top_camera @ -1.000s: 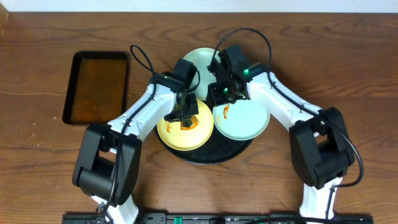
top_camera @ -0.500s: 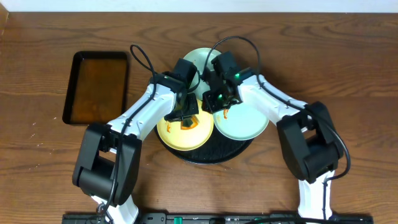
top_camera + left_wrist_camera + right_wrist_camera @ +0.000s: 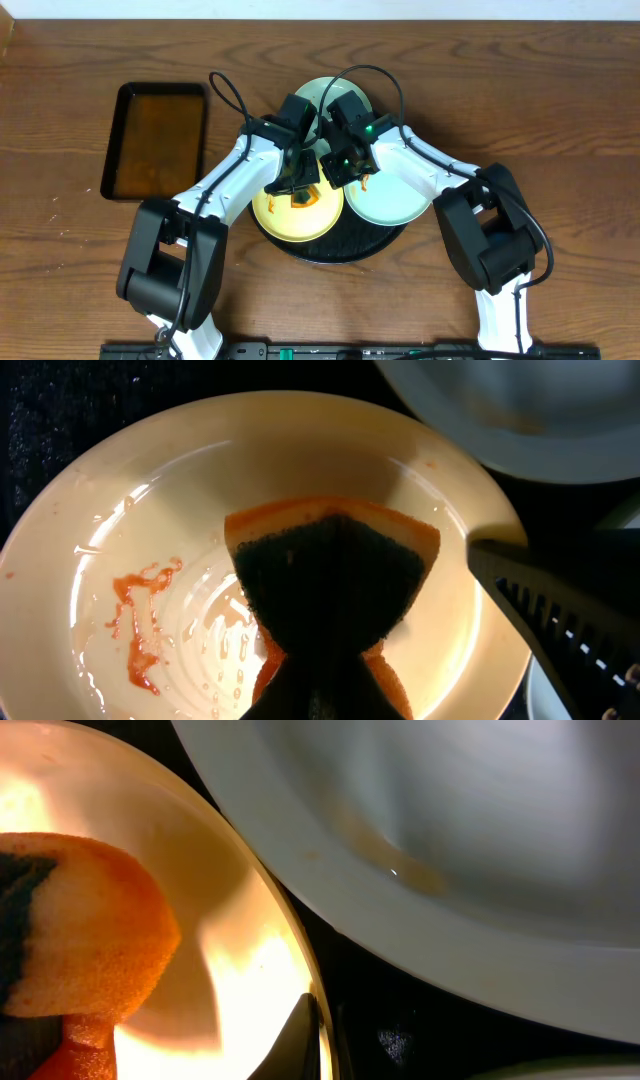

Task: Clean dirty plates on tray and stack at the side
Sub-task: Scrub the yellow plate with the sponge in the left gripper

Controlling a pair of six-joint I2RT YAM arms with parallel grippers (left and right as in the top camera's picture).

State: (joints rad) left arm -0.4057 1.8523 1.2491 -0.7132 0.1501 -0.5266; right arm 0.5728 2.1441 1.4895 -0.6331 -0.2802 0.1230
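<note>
A pale yellow plate [image 3: 281, 214] lies at the front left of the round black tray [image 3: 330, 250], with an orange sauce smear [image 3: 135, 625] on it. My left gripper [image 3: 298, 185] is shut on an orange and dark sponge [image 3: 335, 575] that presses on this plate [image 3: 150, 510]. My right gripper [image 3: 336, 172] is shut on the yellow plate's right rim [image 3: 322, 1010], one finger [image 3: 298, 1042] inside the rim. One mint plate [image 3: 395, 195] lies at the right, smeared with sauce. Another mint plate [image 3: 320, 95] lies at the back.
A rectangular black tray [image 3: 155, 140] with brown liquid stands on the wooden table at the left. Both arms cross over the round tray's middle, close together. The right gripper's finger [image 3: 560, 620] shows beside the sponge in the left wrist view.
My right gripper has moved left from the right mint plate to the yellow plate's rim and closed on it. The left gripper and sponge have stayed put.
</note>
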